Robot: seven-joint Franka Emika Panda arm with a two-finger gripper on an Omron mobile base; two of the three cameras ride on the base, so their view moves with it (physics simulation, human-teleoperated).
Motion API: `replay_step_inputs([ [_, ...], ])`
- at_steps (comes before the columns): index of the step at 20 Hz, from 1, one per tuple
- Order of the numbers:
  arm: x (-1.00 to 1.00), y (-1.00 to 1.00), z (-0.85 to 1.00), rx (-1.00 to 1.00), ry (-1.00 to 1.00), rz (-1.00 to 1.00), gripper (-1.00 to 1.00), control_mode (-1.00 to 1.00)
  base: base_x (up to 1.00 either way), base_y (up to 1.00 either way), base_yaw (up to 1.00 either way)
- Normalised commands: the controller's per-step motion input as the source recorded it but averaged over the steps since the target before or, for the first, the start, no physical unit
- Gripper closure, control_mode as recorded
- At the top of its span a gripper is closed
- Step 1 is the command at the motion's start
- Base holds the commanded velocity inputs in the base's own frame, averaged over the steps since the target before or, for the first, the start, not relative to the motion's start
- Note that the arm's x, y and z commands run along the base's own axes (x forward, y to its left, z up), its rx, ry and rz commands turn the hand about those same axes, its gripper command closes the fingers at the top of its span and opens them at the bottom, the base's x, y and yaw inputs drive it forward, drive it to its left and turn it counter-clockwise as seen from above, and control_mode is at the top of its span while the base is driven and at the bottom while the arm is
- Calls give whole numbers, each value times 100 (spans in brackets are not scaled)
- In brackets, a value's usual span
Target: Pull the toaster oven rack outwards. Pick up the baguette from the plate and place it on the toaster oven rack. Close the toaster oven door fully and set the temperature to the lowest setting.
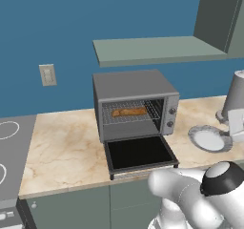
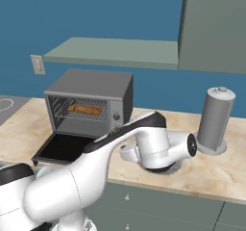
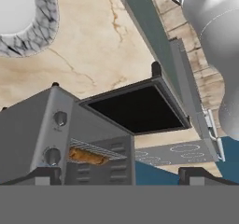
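Baguette [image 1: 128,112] sitting on the toaster oven rack [image 1: 129,114]; toaster oven door [image 1: 139,154] hanging open over the worktop's front edge.
Jaws standing open and empty; door looking stiff and hinged, best pushed up by its handle bar [image 1: 145,171].

I'm working in a kitchen: beige marble-look countertop [image 1: 66,142] w/ grey-green cabinets below, boxy grey metal toaster oven [image 1: 135,104], flat grey cooktop [image 1: 12,151] at left, blue wall w/ beige outlet plate [image 1: 47,75].
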Motion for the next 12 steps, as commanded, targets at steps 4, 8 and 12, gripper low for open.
replay_step_inputs([
  [4, -25, 61, 0, 0, 0, 7, -100, -100, 0, 0, 0],
  [8, -18, 49, -7, 0, 0, 6, -100, -100, 0, 0, 0],
  [12, -1, 4, -33, 0, -5, 7, -100, -100, 0, 0, 0],
])
